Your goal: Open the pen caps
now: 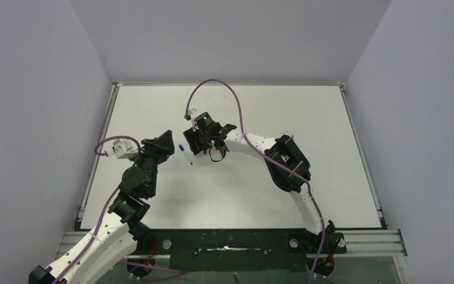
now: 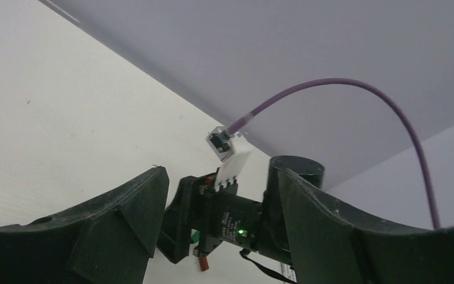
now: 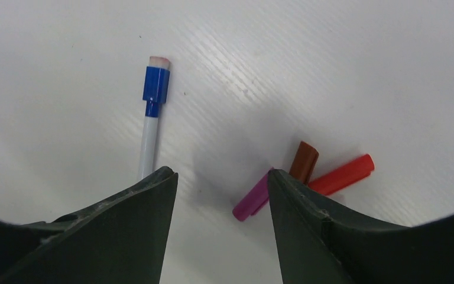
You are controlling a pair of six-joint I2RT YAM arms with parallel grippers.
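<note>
A pen [image 3: 149,133] with a white barrel and a blue cap [image 3: 155,90] on its end lies on the table, just beyond my right gripper's left finger. In the top view the same pen [image 1: 186,155] lies between the two grippers. Three loose pen caps lie by the right finger: purple [image 3: 253,200], maroon [image 3: 304,161] and red [image 3: 344,174]. My right gripper [image 3: 221,177] hangs open over bare table, nothing between its fingers. My left gripper [image 2: 219,177] is open and empty, aimed at the right gripper [image 2: 230,222], which has a maroon cap [image 2: 203,263] beside it.
The white table [image 1: 272,195] is walled by grey panels on three sides, with a metal rail along its left edge [image 1: 97,154]. A purple cable [image 1: 236,103] loops above the right wrist. The right arm's elbow [image 1: 287,163] stands right of centre.
</note>
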